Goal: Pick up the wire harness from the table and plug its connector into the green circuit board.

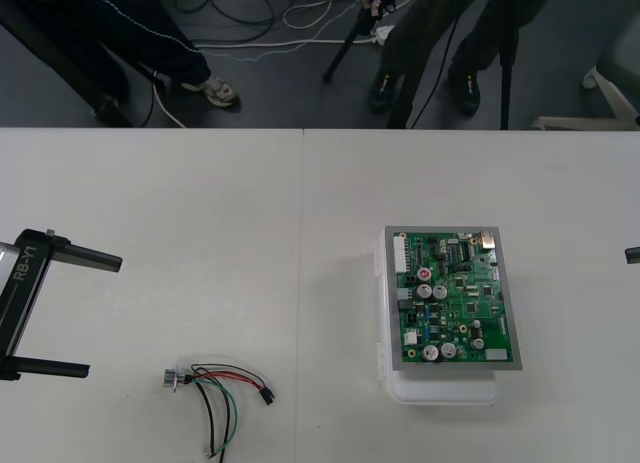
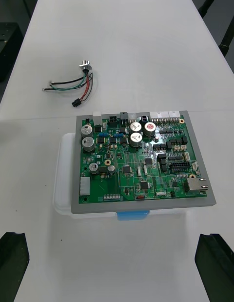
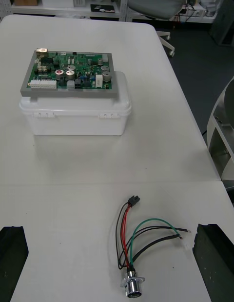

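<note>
The wire harness [image 1: 222,391] lies loose on the table at the front left, with its round metal socket [image 1: 175,379] on the left and its small black plug [image 1: 266,394] on the right. The green circuit board [image 1: 455,298] sits on a white base [image 1: 440,391] right of centre. My left gripper [image 1: 100,315] waits open at the left edge, behind and to the left of the harness. In the left wrist view the harness [image 3: 141,233] lies between its black fingers [image 3: 13,255]. My right gripper [image 2: 116,241] is open, facing the board [image 2: 139,158], with the harness [image 2: 78,82] beyond it.
A seam [image 1: 302,283] runs front to back down the table's middle, between harness and board. Bare table surrounds both. Tripod legs and cables lie on the dark floor [image 1: 300,63] past the far edge.
</note>
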Motion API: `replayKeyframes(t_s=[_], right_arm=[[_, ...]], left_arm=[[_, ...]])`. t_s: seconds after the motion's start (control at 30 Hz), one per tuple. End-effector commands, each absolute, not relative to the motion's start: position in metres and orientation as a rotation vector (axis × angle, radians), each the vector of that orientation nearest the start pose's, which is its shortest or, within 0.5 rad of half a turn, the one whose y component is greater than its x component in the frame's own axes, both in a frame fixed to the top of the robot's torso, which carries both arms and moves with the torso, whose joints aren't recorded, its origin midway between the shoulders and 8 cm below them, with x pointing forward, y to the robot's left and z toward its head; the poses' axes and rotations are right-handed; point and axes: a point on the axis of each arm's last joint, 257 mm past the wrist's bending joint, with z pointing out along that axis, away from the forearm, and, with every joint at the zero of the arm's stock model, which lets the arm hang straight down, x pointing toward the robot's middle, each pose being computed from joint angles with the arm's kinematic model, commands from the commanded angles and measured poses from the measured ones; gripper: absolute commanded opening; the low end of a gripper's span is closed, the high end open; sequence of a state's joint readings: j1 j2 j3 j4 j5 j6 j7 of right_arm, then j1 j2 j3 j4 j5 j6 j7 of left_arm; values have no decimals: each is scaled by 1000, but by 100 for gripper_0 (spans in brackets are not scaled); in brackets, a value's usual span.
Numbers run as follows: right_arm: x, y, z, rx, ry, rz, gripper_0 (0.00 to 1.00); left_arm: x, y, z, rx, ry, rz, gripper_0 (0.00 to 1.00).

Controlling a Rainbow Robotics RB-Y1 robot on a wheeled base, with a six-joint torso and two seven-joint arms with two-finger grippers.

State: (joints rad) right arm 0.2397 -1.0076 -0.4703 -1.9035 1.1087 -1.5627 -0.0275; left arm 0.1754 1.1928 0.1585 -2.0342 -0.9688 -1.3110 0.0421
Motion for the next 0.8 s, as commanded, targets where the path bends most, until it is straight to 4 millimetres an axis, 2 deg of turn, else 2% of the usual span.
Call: replayKeyframes(t_s=[0.03,0.07,0.4,0.8], right_arm=[[276,-291,-125,-1626,1476,527,100],[276,-291,-125,-1626,1476,527,100],[276,-291,-125,-1626,1476,527,100],[276,-291,-125,-1626,1476,527,100]], left_arm=[[277,219,-121,1684,1446,-657,100],[272,218,-136,1652,1475,-701,100],[272,218,-135,1668,1471,-694,100],[275,241,-151,1825,1533,-558,100]])
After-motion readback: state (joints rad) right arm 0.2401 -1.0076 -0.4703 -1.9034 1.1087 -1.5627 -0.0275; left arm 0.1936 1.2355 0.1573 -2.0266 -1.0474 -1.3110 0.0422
